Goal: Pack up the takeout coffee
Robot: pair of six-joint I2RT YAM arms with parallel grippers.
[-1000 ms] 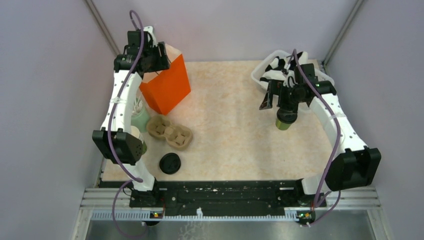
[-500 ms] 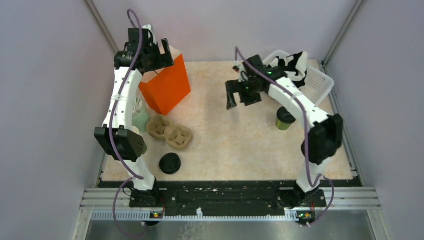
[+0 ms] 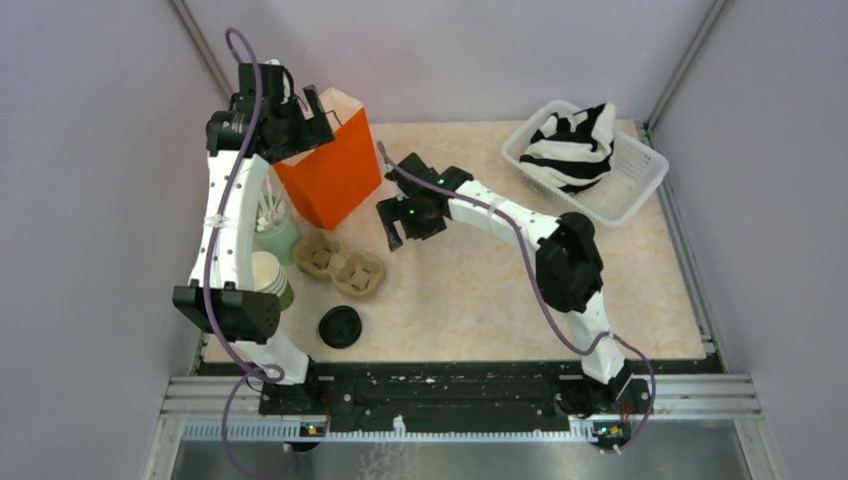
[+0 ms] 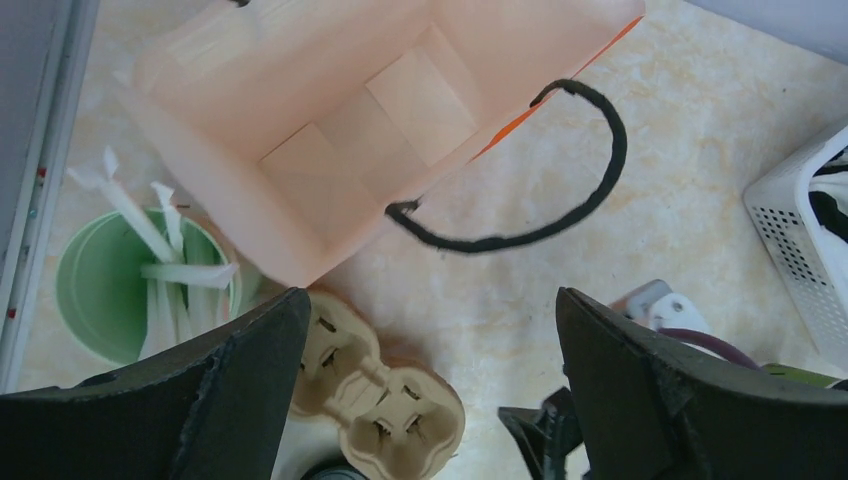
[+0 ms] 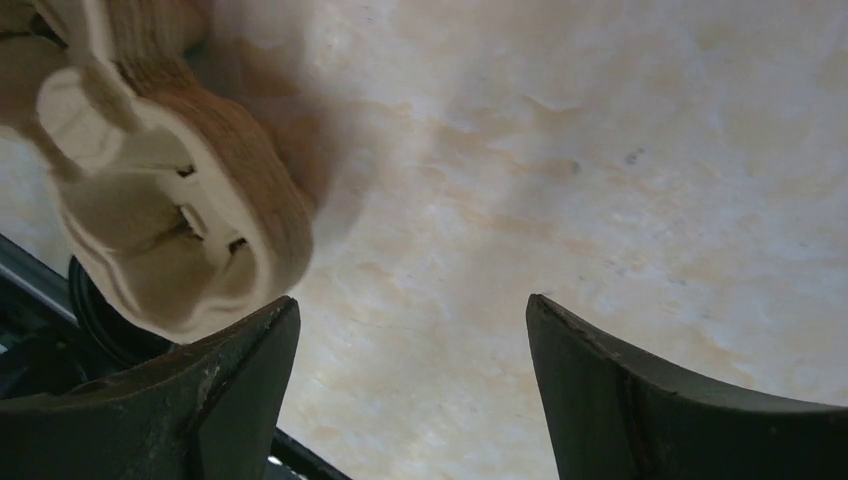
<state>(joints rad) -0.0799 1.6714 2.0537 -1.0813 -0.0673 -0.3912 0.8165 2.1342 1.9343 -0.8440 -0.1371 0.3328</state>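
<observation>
The takeout coffee is hidden; my right arm's elbow (image 3: 566, 262) covers the spot on the right of the table. My right gripper (image 3: 403, 230) (image 5: 412, 340) reaches left across the table's middle and is open, with only bare tabletop between its fingers. It hangs just right of the brown pulp cup carrier (image 3: 340, 265) (image 5: 160, 200). My left gripper (image 3: 305, 118) (image 4: 430, 330) is open and empty, held high over the mouth of the open orange paper bag (image 3: 335, 170) (image 4: 330, 130), whose black handle (image 4: 560, 200) loops to the right.
A loose black lid (image 3: 340, 327) lies in front of the carrier. A stack of lidless green cups (image 3: 270, 278) and a green cup of white straws (image 3: 272, 225) (image 4: 140, 280) stand at the left edge. A white basket (image 3: 640, 175) with striped cloth sits back right.
My right arm has swung from above the cup on the right to the table's middle beside the carrier, its elbow now covering the cup. The left gripper has opened wider and shifted slightly left.
</observation>
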